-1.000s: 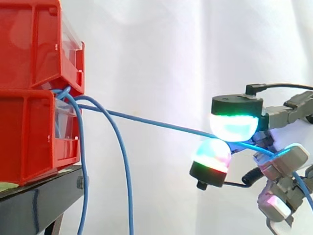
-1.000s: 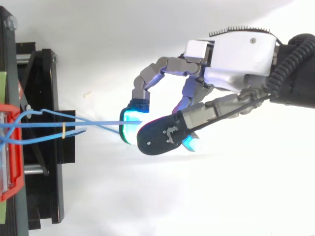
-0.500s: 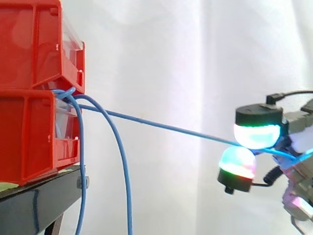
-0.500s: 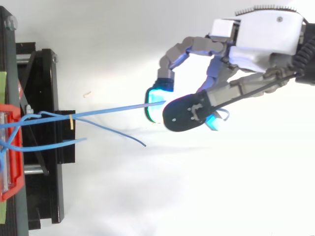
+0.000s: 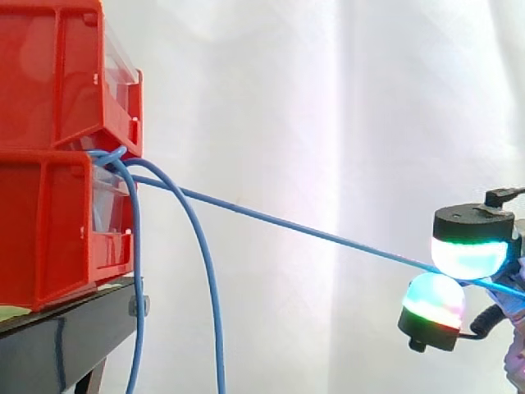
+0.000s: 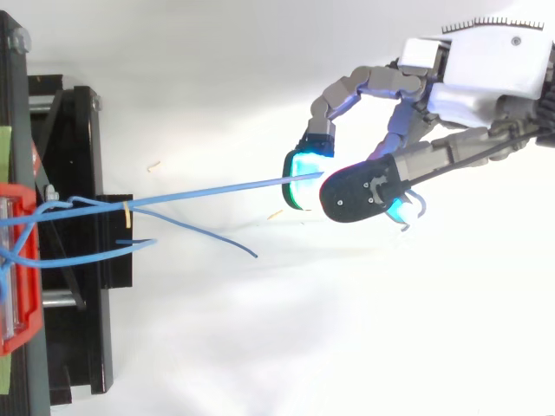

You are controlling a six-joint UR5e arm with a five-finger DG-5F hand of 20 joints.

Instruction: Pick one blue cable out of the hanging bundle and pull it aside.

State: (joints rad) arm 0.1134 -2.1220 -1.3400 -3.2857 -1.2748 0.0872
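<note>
Where the arm comes in at the upper right of the top view, hand (image 6: 486, 69) sits palm-out with fingers curled toward the bins. One cyan-lit fingertip (image 6: 302, 169) meets the thumb pad, and the two are clamped on a single blue cable (image 6: 208, 192). Remaining fingers are bent behind the pinch and hold nothing.

Side view: hand (image 5: 469, 238) is at the right edge, low, one pad stacked above the other with the cable between them. The palm is cut off by the frame.

The held cable runs straight and tight from the pinch, up and left to the gap between the stacked red bins (image 5: 49, 148). It is well apart from the rest of the bundle (image 5: 205, 287), which hangs down beside the black stand (image 5: 66, 328). The strands' lower ends are cut off.

Top view: loose strands (image 6: 199, 232) lie below the held one, and a small pale tie (image 6: 127, 212) sits on the held cable. A pale green strip (image 6: 4, 139) lies on the stand's edge; I cannot tell whether it carries print. The cable's root inside the bins is hidden.
</note>
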